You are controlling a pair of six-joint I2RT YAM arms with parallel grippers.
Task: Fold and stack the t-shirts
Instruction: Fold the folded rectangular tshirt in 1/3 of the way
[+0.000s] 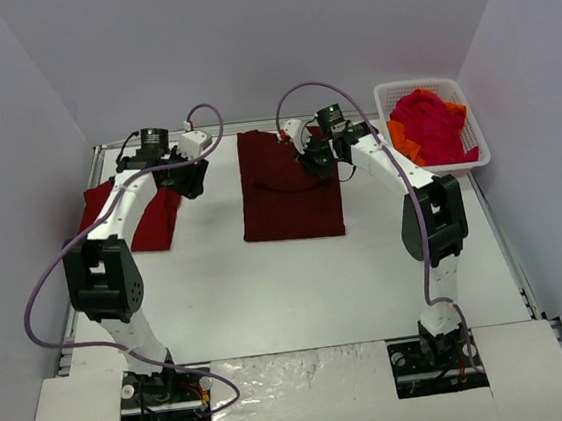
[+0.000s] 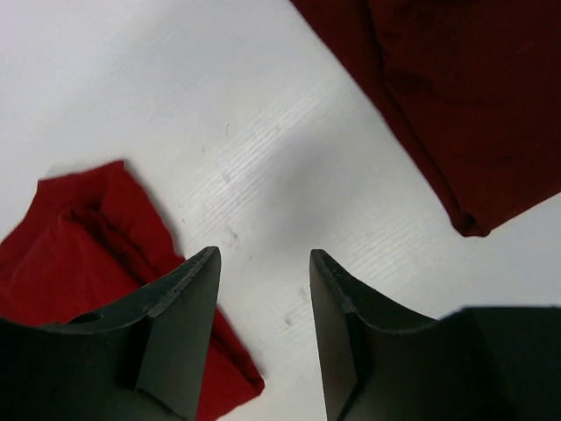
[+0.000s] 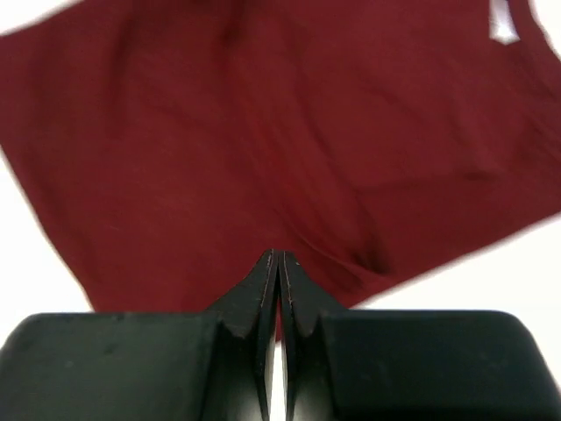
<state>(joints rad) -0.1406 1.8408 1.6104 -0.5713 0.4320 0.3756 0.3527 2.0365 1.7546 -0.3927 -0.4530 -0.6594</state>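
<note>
The dark maroon t-shirt [image 1: 288, 185] lies spread flat in a tall rectangle at the middle of the white surface [image 1: 270, 292], toward the far side. A brighter red t-shirt [image 1: 131, 221] lies in a narrower folded shape at the left edge of the surface, well apart from the maroon one and partly under the left arm. At the far right corner stands a white basket [image 1: 477, 136] that holds a loose heap: a crimson t-shirt [image 1: 431, 124] on top and an orange t-shirt [image 1: 401, 140] showing at its left side. The left claw [image 2: 263, 254] hangs with its fingers apart over bare surface, with the red shirt's corner below its left finger and the maroon shirt's corner up to its right; it holds nothing. The right claw [image 3: 276, 256] is over the upper right part of the maroon shirt with its fingers pressed together, tips meeting just at the cloth's edge in the wrist view. Whether any fabric is pinched between them cannot be told.
</note>
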